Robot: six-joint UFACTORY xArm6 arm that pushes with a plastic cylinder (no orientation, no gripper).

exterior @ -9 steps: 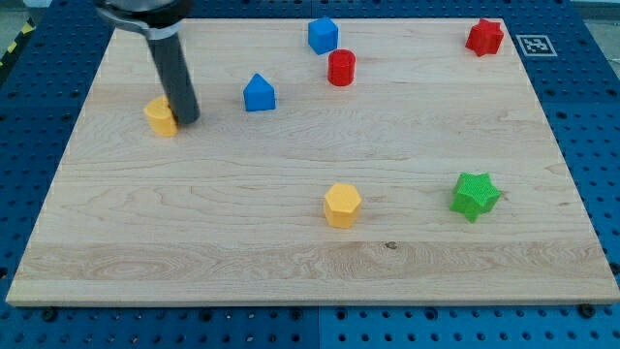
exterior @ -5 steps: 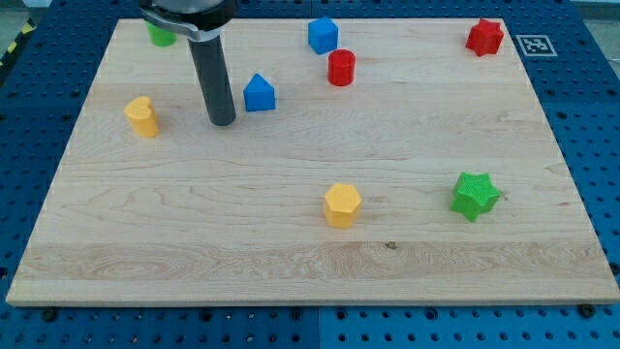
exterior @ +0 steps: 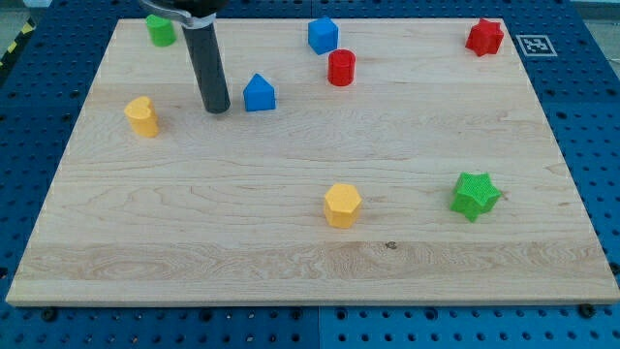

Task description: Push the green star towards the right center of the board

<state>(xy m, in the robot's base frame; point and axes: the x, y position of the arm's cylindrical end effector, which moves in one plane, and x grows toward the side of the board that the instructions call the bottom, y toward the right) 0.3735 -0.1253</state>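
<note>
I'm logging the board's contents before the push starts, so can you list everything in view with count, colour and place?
green star: 1, green, view's right, below centre
red star: 1, red, top right corner
red cylinder: 1, red, top centre
blue cube: 1, blue, top centre, up-left of the red cylinder
blue house-shaped block: 1, blue, just right of my tip
yellow hexagonal block: 1, yellow, bottom centre
yellow block: 1, yellow, view's left
green block: 1, green, top left, partly hidden
wooden board: 1, light wood
my tip: 1, dark, upper left, far from the green star
</note>
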